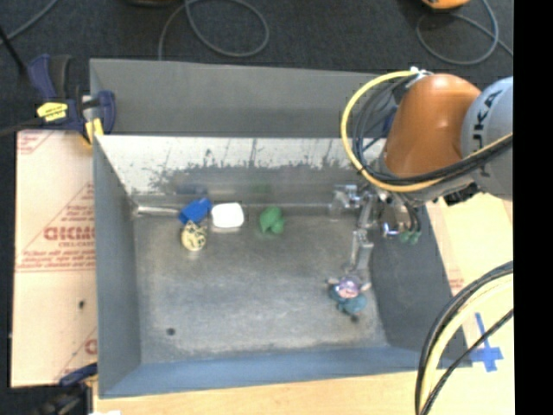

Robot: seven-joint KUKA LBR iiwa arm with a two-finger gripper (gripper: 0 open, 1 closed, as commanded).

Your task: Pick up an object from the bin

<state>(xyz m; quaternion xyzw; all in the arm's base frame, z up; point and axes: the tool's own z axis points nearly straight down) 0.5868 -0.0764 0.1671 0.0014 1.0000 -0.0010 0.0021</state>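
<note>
My tool (354, 275) stood just above a small purple-and-teal toy (349, 296) at 4 o'clock in the bin (259, 318). Whether it was spread or pressed together, I could not tell. I judged nothing lifted yet; grasp and lift were left to do.

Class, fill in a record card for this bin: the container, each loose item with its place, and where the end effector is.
container: grey metal bin
end effector: low at the bin's right side, just above the nearest item
nearest item: small purple-and-teal thing, right front of the floor
contact with it: cannot tell
left group by far wall: blue piece, white block, pale round thing
alone: green lump, middle, near far wall
</note>
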